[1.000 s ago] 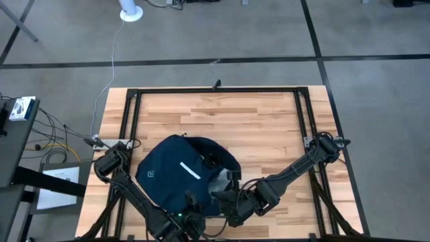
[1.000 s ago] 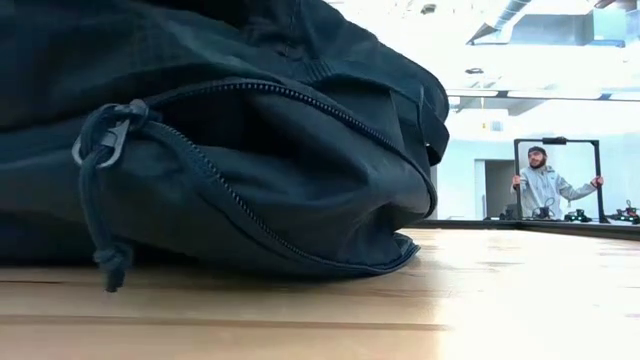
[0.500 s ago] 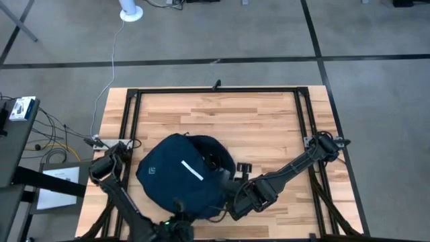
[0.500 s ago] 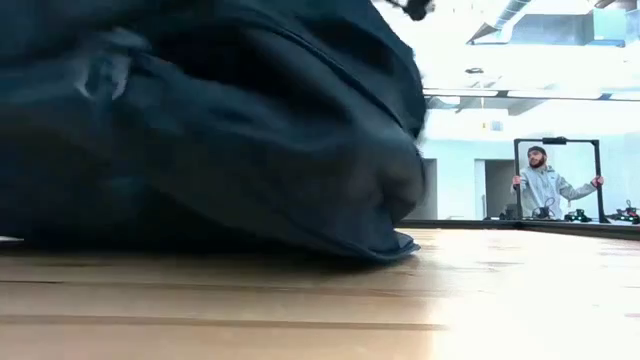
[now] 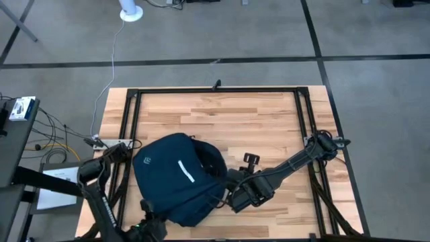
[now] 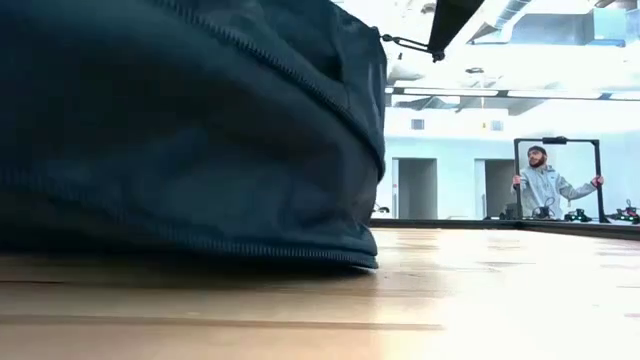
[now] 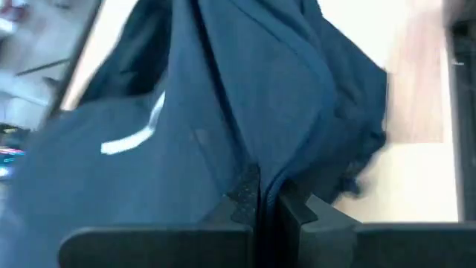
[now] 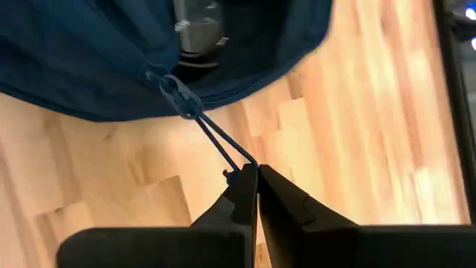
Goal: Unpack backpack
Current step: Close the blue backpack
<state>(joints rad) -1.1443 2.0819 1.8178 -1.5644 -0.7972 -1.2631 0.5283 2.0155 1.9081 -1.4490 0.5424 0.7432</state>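
Right gripper was pinched shut on the cord of a zipper pull, the cord running taut from its fingertips back to the backpack; in the high view that gripper sat at about 3 o'clock of the bag's lower edge, over bare wooden table. Left gripper was closed on a fold of the backpack's navy fabric, at roughly 7 o'clock of the bag. Lying on the table's near-left part, the backpack showed its white stripe on top. Beyond the table, a person stood in the room.
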